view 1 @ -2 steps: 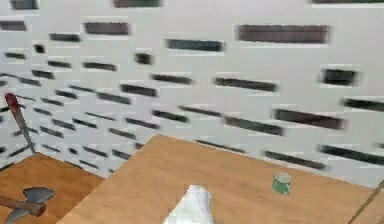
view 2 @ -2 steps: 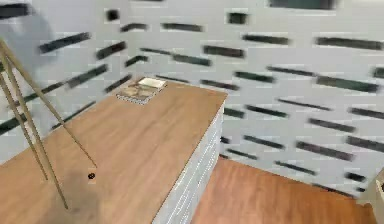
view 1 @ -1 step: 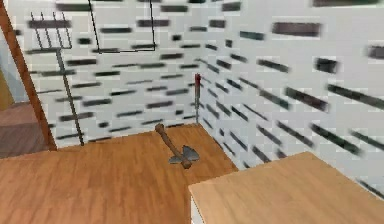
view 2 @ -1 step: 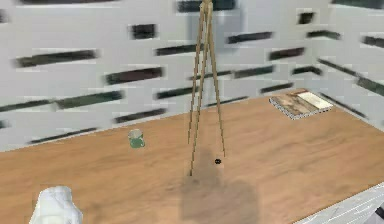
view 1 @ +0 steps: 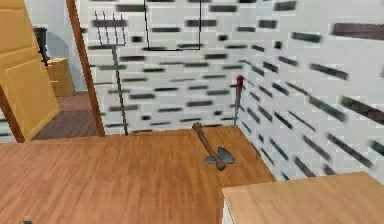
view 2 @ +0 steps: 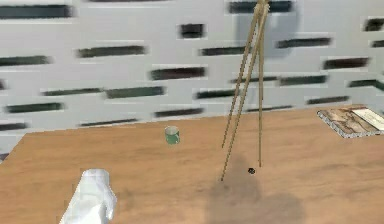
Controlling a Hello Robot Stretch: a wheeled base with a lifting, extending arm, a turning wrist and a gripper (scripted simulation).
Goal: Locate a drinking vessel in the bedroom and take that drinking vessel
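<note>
A small green cup-like vessel [view 2: 172,135] stands upright on a wooden surface [view 2: 150,170] in the arm side view, close to the white brick wall [view 2: 120,70]. It stands alone, with bare wood all around it.
Thin wooden tripod legs [view 2: 247,100] stand right of the vessel. A white cloth [view 2: 90,197] lies at the lower left and a flat book [view 2: 350,119] at the far right. In the forward view an axe [view 1: 213,148] lies on the floor, a pitchfork [view 1: 113,60] leans on the wall, and an open door [view 1: 25,75] is at the left. A tabletop [view 1: 305,200] fills the lower right.
</note>
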